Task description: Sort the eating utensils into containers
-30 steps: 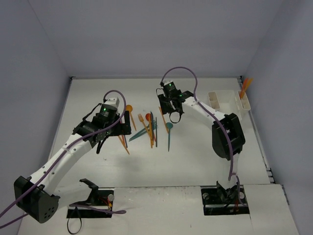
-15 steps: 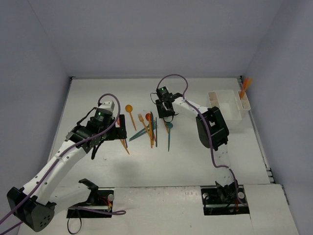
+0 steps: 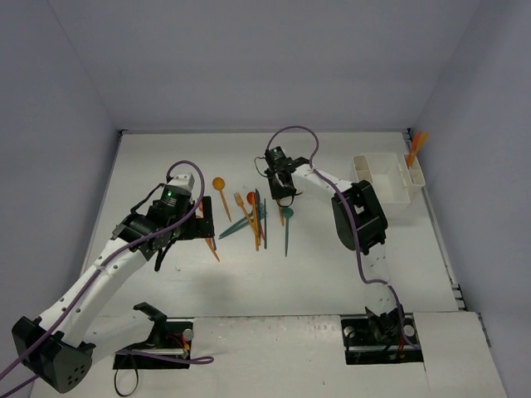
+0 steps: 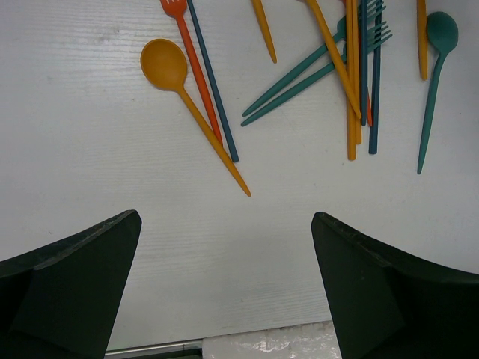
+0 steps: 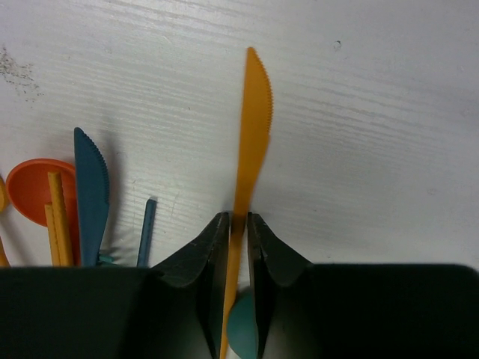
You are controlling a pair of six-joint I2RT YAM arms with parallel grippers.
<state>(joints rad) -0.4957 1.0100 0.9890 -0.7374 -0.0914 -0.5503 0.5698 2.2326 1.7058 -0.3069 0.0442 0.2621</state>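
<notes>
Several orange, red-orange and teal eating utensils (image 3: pixel 253 215) lie in a loose pile at mid-table. In the right wrist view an orange knife (image 5: pixel 253 127) lies flat with its serrated blade pointing away, and my right gripper (image 5: pixel 238 218) is shut on its handle just above a teal spoon bowl (image 5: pixel 243 329). From above, the right gripper (image 3: pixel 280 192) is at the pile's far right edge. My left gripper (image 3: pixel 203 224) hangs open left of the pile, nothing between its fingers (image 4: pixel 75 277). An orange spoon (image 4: pixel 166 66) lies ahead of it. The white containers (image 3: pixel 386 178) stand far right.
Orange utensils (image 3: pixel 415 148) stand upright in the holder's right end compartment. A teal knife (image 5: pixel 91 187) and a red-orange spoon (image 5: pixel 26 187) lie left of the held knife. The enclosure's walls rise close behind and beside the holder.
My right gripper came down onto the pile's far edge and closed on the orange knife's handle. The left arm drew back a little toward the near left, still open.
</notes>
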